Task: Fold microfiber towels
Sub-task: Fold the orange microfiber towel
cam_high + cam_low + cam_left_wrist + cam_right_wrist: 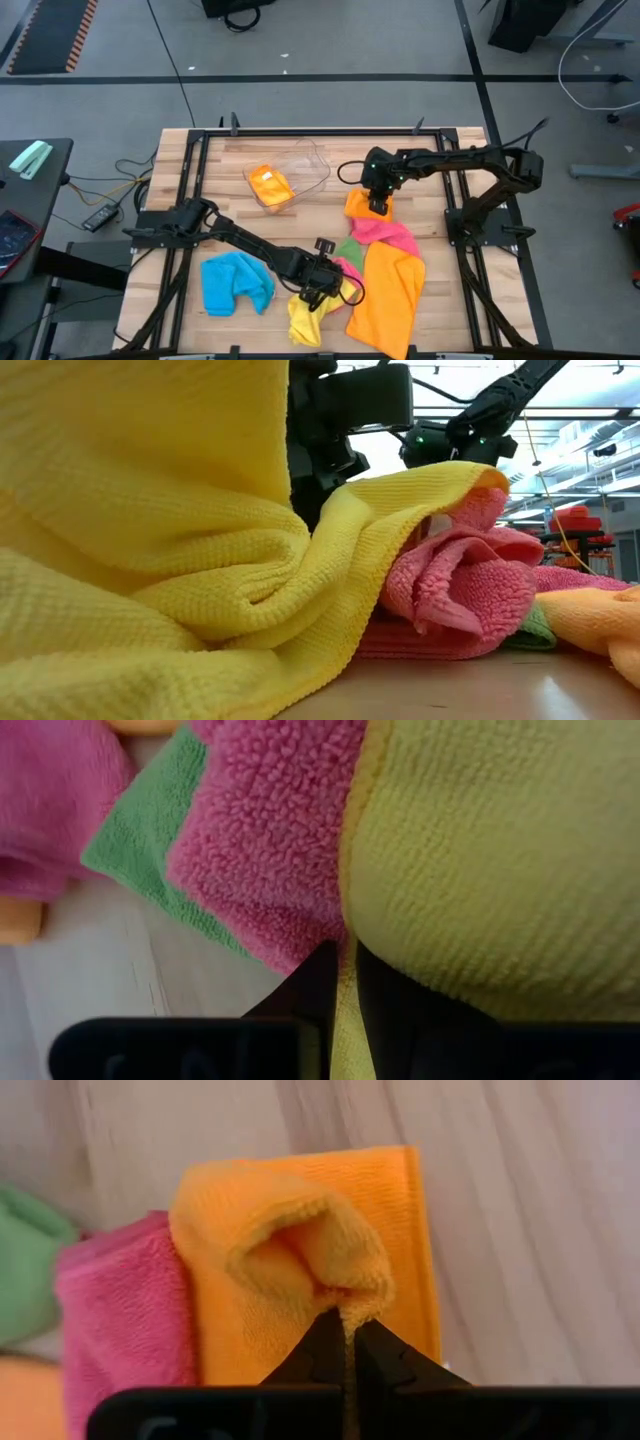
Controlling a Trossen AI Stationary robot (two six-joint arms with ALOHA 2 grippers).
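A yellow towel (308,318) lies bunched near the table's front edge, and my left gripper (322,290) is slightly open at its edge. In the low view the yellow towel (150,560) rises in a drape in front of a pink towel (460,595). My right gripper (378,207) is shut on a small orange towel (360,205) behind the middle of the table. Between the grippers lie a pink towel (388,236) and a green towel (349,249), with a large orange towel (386,296) to their front right. My left gripper has its two fingers slightly open at the yellow towel's edge (349,935), slanting down from above. The cloth spreads away beyond the fingertips, and its lower part (120,670) rests on the table. My right gripper pinches a raised, bunched fold of the small orange towel (350,1302) between its fingertips, slanting down from above. The rest of that towel (400,1210) lies flat on the table beside the pink towel.
A blue towel (236,284) lies crumpled at the front left. A clear plastic tub (290,172) stands tilted at the back middle with an orange cloth (270,185) inside. Black frame rails (190,200) run along the table's sides.
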